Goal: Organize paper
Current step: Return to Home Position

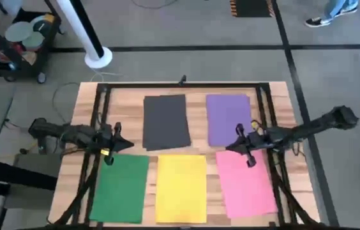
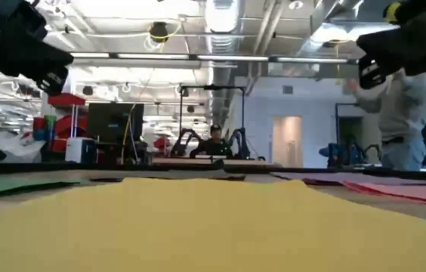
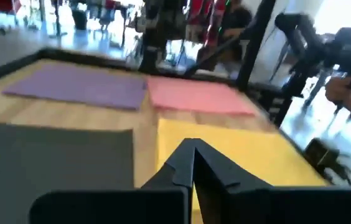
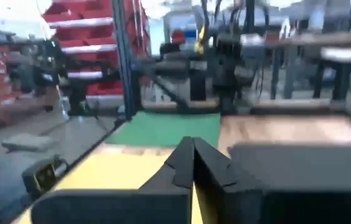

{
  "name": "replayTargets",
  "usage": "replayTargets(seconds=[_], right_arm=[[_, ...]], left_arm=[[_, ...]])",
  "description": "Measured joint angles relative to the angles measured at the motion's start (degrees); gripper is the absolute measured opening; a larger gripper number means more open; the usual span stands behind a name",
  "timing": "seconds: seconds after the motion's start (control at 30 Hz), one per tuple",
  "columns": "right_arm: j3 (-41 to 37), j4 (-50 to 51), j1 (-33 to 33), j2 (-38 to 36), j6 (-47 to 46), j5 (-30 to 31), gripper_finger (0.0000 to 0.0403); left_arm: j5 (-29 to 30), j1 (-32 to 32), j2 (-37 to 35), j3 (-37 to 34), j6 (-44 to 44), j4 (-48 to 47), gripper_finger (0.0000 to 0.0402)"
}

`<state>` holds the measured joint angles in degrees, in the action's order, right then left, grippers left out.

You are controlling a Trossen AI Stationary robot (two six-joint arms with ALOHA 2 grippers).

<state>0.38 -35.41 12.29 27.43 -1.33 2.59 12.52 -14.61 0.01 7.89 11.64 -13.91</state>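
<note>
Sheets of paper lie flat on the wooden table: dark grey [image 1: 166, 121] and purple [image 1: 229, 119] in the far row, green [image 1: 120, 187], yellow [image 1: 181, 188] and pink [image 1: 244, 183] in the near row. My left gripper [image 1: 127, 144] is shut and hovers above the table's left part, between the dark grey paper and the green one. My right gripper [image 1: 232, 147] is shut and hovers between the purple paper and the pink one. The wrist views show each pair of fingers [image 3: 193, 167] [image 4: 192, 163] closed to a point with nothing between them.
A black frame [image 1: 180, 85] runs round the table top, with rails along both sides. A white post base [image 1: 97, 59] and a cart [image 1: 20, 38] stand beyond the far left corner. A person [image 2: 402, 113] stands in the room behind.
</note>
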Motion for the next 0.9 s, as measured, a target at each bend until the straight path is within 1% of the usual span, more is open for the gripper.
replayTargets(seconds=[0.13,0.23,0.33,0.4,0.47,0.57,0.63,0.77,0.9], right_arm=[[0.0,6.0,0.0,-10.4,1.8,-1.1,0.0],[0.0,9.9,0.0,-17.7,2.0,-3.1,0.0],[0.0,13.8,0.1,-23.6,2.7,-5.4,0.0],[0.0,15.5,0.1,-27.0,2.9,-5.7,0.0],[0.0,16.9,-0.1,-27.3,2.1,-5.7,0.0],[0.0,19.2,-0.8,-27.4,-0.3,-5.7,0.0],[0.0,19.4,-1.6,-27.3,-0.7,-5.7,0.0],[-0.1,14.9,-2.9,-27.4,2.7,-8.0,0.0],[-0.1,15.1,-5.0,-27.4,2.5,-9.9,0.0]], left_arm=[[0.5,0.0,0.1,0.0,-0.4,0.1,0.0],[-1.5,0.0,0.0,-0.1,-0.8,1.9,0.0],[-6.2,0.0,0.1,-2.7,-1.5,9.1,0.0],[-8.5,0.0,0.1,-5.5,-2.1,14.2,0.0],[-8.6,0.2,0.1,-7.2,-1.8,16.2,0.0],[-7.1,1.1,0.5,-7.2,-1.4,15.6,0.0],[-7.1,1.9,0.3,-7.2,-2.4,15.7,0.0],[-7.1,3.7,0.2,-7.3,-5.4,17.8,0.0],[-7.1,6.3,0.2,-7.4,-6.4,17.7,0.0]])
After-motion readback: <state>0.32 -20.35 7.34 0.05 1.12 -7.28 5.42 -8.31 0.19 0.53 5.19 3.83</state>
